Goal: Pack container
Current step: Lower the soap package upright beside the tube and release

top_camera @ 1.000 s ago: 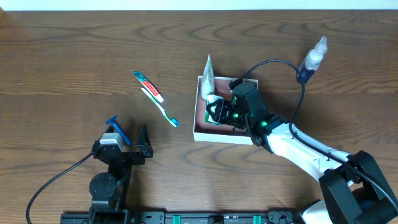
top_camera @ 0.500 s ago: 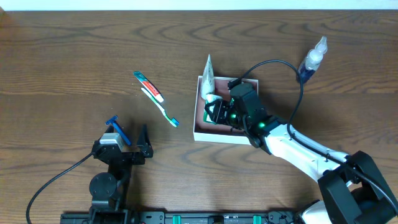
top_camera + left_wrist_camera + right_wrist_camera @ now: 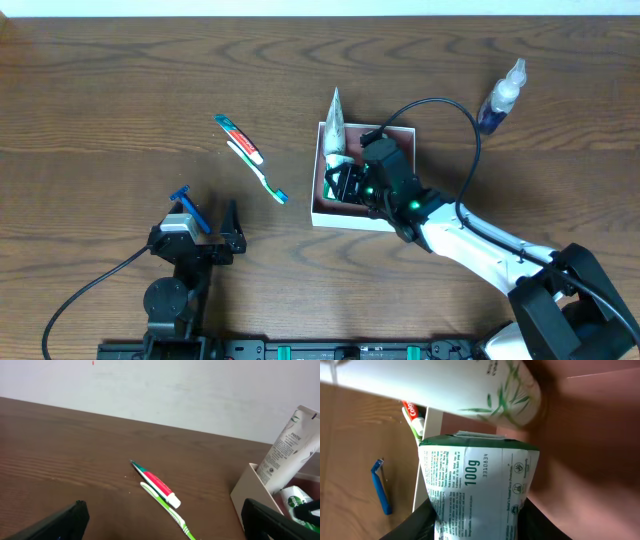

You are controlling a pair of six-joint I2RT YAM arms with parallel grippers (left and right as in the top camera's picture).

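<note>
In container (image 3: pixel 350 218), mid-desk, green packet (image 3: pixel 475 490) is clamped by right pincer (image 3: pixel 343 183); leaning white tube (image 3: pixel 334 125) could be knocked out if packet is shoved. Near front edge, left pincer (image 3: pixel 208 218) is held apart.

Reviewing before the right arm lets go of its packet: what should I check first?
1. Packet gripped by right end effector: ok.
2. Packet inside the container walls: ok.
3. Packet resting on the floor: cannot tell.
4. Packet apart from the leaning tube: cannot tell.
5. Left end effector open, away from the container: ok.
6. Toothbrush and toothpaste packed: not ok, both on the table.
</note>
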